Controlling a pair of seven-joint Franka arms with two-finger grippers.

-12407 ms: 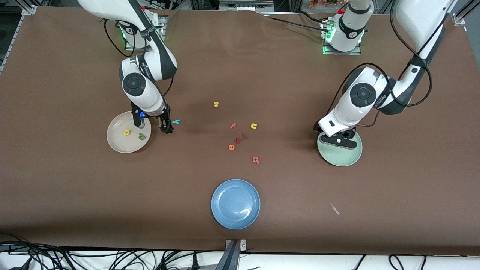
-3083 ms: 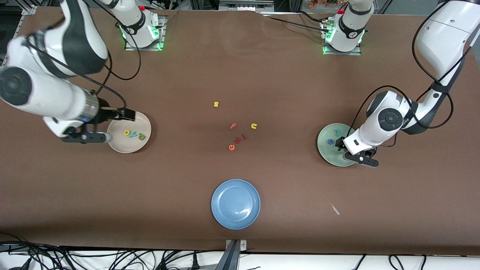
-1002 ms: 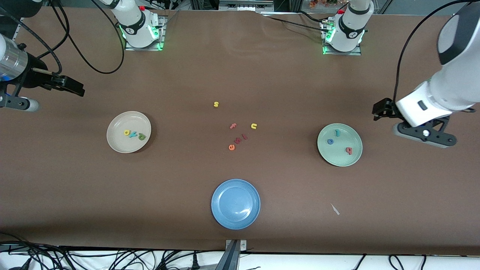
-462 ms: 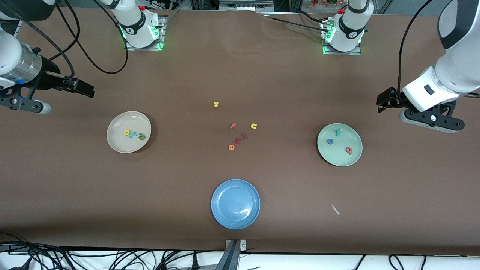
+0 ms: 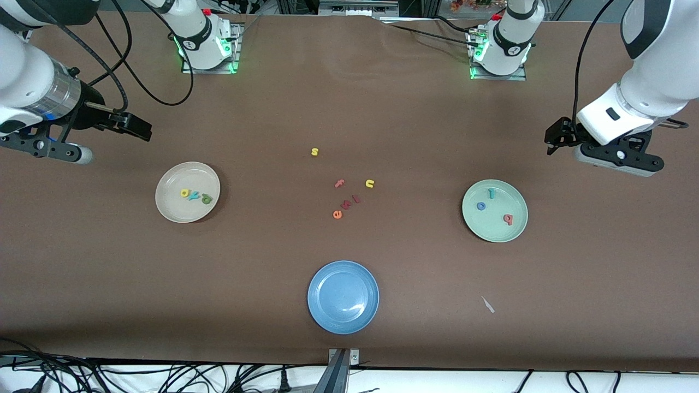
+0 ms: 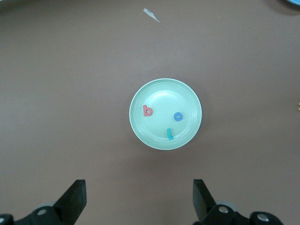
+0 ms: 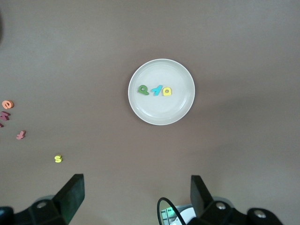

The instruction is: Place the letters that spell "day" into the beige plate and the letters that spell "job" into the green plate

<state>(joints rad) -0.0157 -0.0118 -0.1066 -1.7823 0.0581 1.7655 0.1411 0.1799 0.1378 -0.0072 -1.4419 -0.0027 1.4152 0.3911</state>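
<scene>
Toward the right arm's end of the table sat the beige plate (image 5: 187, 191) with the green d (image 5: 206, 199), teal y (image 5: 194, 196) and yellow a (image 5: 185, 192) lying in a row on it. Toward the left arm's end, the green plate (image 5: 495, 210) held the teal j (image 5: 491, 192), blue o (image 5: 481, 206) and pink b (image 5: 508, 219) — so by the look of it both words were already sorted.

Right gripper (image 5: 134, 125) hung over bare table near the beige plate, fingers spread, nothing in them. Left gripper (image 5: 554, 139) hung over bare table near the green plate, also spread wide and empty.

Risk from here looked small: mainly a needless extra pick, e.g. grabbing the yellow s (image 5: 314, 152), yellow u (image 5: 369, 184), pink f (image 5: 339, 183) or orange e (image 5: 337, 214) from the mid-table cluster and spoiling a finished plate. A low sweep could also clip a plate rim and scatter the light foam pieces.

Room was generous — wide bare table around both plates. The blue plate (image 5: 343, 296) sat empty, nearer the front camera than the cluster, well apart from both arms. A small scrap (image 5: 487, 304) lay nearer the camera than the green plate.
</scene>
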